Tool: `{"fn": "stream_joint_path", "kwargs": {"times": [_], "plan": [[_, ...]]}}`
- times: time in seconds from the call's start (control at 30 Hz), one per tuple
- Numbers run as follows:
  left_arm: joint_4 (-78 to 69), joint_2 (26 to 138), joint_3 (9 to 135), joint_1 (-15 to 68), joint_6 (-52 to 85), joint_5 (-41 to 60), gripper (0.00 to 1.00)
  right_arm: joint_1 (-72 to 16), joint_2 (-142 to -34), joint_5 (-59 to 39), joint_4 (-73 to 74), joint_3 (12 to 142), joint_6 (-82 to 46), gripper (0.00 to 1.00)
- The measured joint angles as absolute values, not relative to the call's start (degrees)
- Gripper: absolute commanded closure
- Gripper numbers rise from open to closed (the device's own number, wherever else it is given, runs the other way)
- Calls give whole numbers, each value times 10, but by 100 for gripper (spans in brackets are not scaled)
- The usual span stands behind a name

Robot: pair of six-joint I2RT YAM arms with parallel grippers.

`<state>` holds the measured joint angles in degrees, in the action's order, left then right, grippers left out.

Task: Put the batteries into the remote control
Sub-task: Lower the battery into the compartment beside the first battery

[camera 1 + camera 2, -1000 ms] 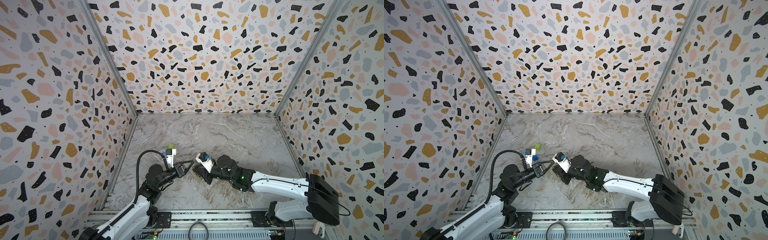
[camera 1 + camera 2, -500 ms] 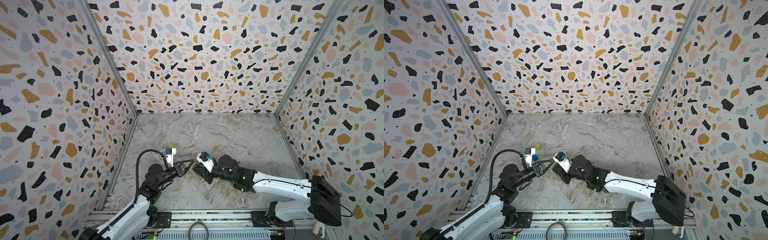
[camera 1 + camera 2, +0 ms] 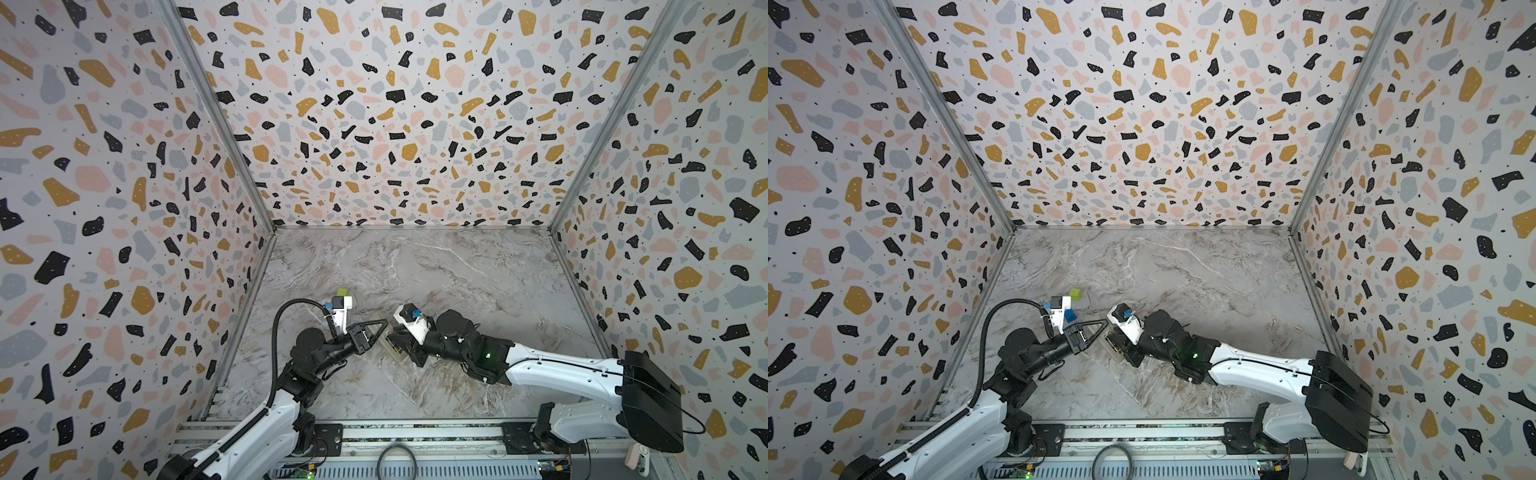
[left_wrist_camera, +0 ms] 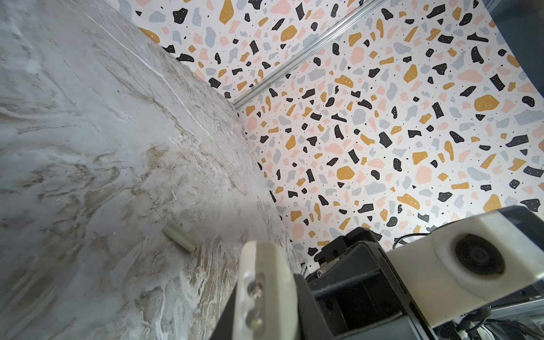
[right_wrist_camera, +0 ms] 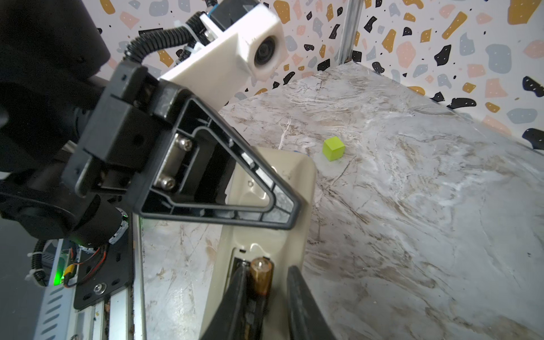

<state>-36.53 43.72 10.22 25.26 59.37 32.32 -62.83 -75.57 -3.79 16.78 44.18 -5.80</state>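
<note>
A: What does the remote (image 5: 297, 176) hold?
B: One battery (image 5: 260, 275), dark with a gold end, seated in its back. The remote is held beige back up, low centre in both top views.
A: Claws?
B: The right claw (image 5: 266, 266) straddles the battery, released. The left claw (image 5: 293, 219) grips the remote, holding it up off the table.

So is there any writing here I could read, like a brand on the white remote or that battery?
No text can be read in any view.
remote control: plain beige back, no print visible.
battery: dark casing, any label too blurred to read.
Elsewhere: nothing legible.
</note>
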Motion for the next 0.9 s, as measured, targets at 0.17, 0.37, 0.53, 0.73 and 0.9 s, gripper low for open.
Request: {"fn": "stream_joint_path", "kwargs": {"times": [0.17, 0.37, 0.53, 0.73, 0.9], "plan": [[-362, 435, 102, 253, 590, 326, 100, -632, -747, -34, 137, 447, -37, 51], [-329, 434, 113, 253, 565, 327, 100, -633, -730, -30, 86, 480, -4, 42], [-283, 435, 127, 253, 538, 334, 100, -645, -720, -42, 45, 497, 90, 41], [-246, 435, 132, 255, 509, 342, 100, -672, -719, -56, -4, 497, 221, 41], [-237, 440, 132, 264, 500, 346, 100, -663, -720, -57, -26, 498, 283, 47]]}}
